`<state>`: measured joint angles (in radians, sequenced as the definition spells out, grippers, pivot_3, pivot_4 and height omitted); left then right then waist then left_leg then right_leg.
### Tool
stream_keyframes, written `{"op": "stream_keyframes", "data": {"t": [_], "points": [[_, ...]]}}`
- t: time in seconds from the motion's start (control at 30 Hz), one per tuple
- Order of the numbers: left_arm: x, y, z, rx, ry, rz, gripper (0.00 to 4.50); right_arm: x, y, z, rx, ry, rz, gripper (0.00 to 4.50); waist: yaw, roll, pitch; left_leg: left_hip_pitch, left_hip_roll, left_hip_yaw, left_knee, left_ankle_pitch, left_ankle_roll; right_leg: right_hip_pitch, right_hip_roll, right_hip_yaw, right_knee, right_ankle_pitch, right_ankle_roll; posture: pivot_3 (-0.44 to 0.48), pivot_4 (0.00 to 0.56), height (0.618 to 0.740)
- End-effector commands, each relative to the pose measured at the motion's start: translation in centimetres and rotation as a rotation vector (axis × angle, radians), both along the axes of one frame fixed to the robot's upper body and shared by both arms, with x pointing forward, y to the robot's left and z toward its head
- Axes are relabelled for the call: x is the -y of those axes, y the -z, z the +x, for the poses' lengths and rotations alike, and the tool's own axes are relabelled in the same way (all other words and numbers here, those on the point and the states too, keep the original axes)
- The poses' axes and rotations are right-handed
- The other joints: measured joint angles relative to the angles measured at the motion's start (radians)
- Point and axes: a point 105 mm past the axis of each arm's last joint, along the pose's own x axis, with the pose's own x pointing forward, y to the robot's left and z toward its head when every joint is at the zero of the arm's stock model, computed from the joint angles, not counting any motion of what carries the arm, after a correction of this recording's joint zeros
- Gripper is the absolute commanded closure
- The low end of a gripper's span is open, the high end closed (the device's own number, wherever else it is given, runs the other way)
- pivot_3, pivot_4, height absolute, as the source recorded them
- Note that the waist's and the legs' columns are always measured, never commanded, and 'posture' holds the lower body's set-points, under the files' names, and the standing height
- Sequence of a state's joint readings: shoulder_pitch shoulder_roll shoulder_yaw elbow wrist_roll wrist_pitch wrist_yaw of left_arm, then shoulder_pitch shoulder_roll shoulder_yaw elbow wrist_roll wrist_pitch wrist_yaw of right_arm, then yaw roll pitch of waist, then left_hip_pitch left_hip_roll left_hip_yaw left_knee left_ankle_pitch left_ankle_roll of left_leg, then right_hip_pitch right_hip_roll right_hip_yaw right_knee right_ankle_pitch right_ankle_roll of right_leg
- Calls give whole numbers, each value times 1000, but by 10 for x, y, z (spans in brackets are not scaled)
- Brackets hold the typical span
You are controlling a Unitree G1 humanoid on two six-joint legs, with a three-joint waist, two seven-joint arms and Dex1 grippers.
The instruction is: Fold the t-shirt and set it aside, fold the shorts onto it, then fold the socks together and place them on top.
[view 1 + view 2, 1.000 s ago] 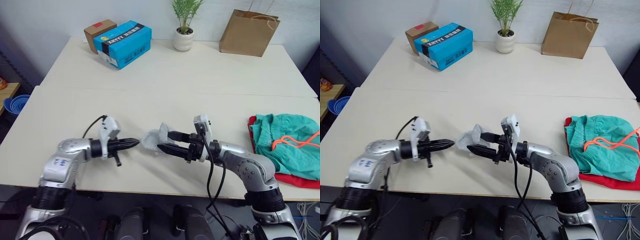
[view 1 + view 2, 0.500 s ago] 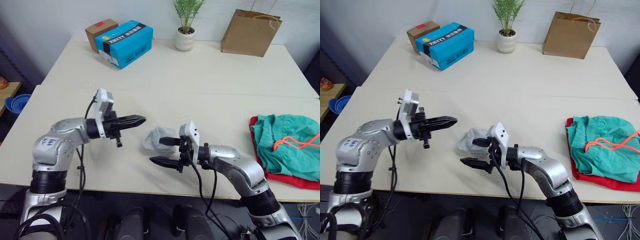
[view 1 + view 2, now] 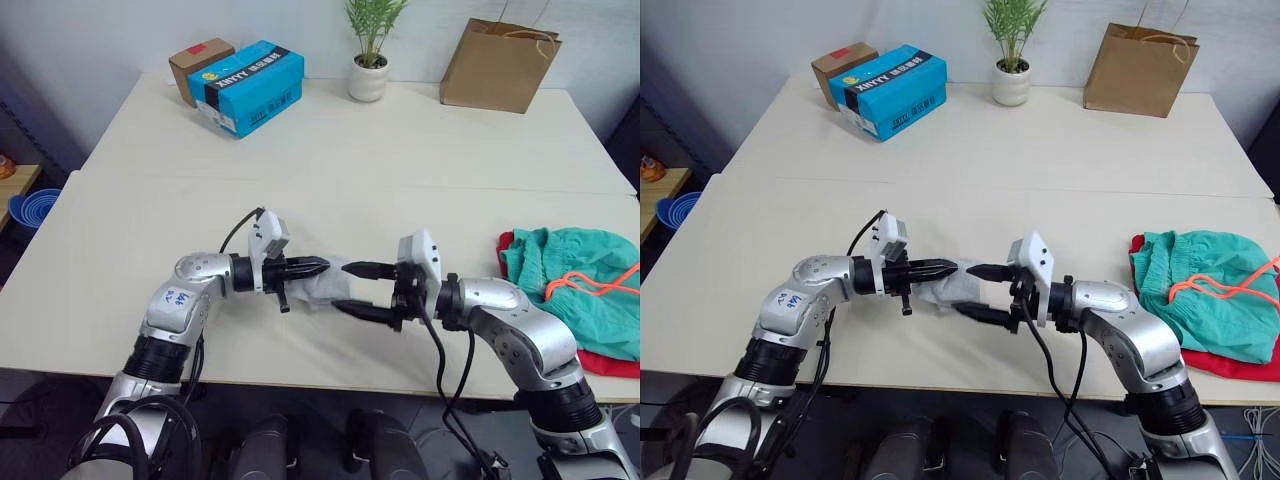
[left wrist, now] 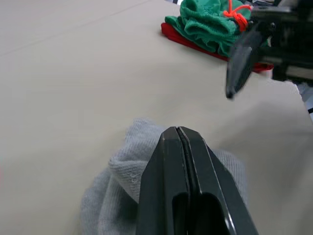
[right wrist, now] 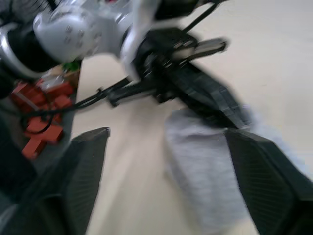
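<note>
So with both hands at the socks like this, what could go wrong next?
1. The left hand is shut with its tips pressing on the socks, not around them; a pull might drag or unroll the bundle.
2. The right hand is open, straddling the socks right by the left tips; closing could clip the left hand.
3. The shorts sit bunched on the t-shirt, so the socks may roll off.

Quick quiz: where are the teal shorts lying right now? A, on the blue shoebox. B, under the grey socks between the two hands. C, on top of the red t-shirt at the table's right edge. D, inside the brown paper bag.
C: the shorts rest on the t-shirt, whose red edge shows beneath them at the table's right side, apart from the socks.
</note>
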<state>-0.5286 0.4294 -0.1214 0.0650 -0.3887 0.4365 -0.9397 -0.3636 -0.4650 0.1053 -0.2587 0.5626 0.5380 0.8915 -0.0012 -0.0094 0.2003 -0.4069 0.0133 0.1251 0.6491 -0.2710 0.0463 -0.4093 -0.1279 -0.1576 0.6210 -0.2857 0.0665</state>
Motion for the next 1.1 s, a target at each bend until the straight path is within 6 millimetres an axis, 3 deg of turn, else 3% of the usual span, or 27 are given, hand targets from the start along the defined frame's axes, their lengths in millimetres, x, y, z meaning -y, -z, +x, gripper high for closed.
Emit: {"op": "stream_keyframes", "data": {"t": [0.03,0.17,0.23,0.37,0.6,0.8,0.97,1.1], "points": [[-6,-5,1,39,-21,1,4500,-3,4,14,104,69,-11,2335,0,0,0,0,0,0,0,0,0,0,0,0,0,0,0,0,150,740],[-12,4,0,25,-50,28,4500,-14,14,32,113,158,16,3735,-2,0,0,0,0,1,0,1,0,0,0,0,1,0,0,0,150,740],[-14,5,2,2,-87,-17,4500,-18,30,36,113,185,-36,4460,-2,0,0,0,0,1,0,1,0,0,0,0,1,0,0,0,150,740],[-11,12,-1,-53,-96,-87,4500,-19,57,40,43,207,-80,4460,-1,0,0,0,-1,0,1,1,0,1,0,0,3,0,0,0,150,740],[-18,46,-4,-110,-117,-7,4500,-7,63,49,26,270,-61,4460,-3,0,0,2,-1,0,1,2,-1,1,0,0,3,0,0,0,150,740],[-29,54,-4,-107,-135,20,4500,10,48,55,5,332,35,4460,-3,0,0,3,0,0,1,2,-1,1,-1,1,4,0,0,0,150,740],[-27,38,-13,-16,-66,-28,4500,26,9,43,-62,258,242,4460,-2,0,0,2,0,-1,0,2,-1,1,-2,1,3,0,0,0,150,740],[-24,18,-22,102,12,-64,4500,38,6,40,-170,244,187,3223,-1,1,0,2,0,-1,0,2,0,1,-2,0,2,0,0,0,150,740]]}}
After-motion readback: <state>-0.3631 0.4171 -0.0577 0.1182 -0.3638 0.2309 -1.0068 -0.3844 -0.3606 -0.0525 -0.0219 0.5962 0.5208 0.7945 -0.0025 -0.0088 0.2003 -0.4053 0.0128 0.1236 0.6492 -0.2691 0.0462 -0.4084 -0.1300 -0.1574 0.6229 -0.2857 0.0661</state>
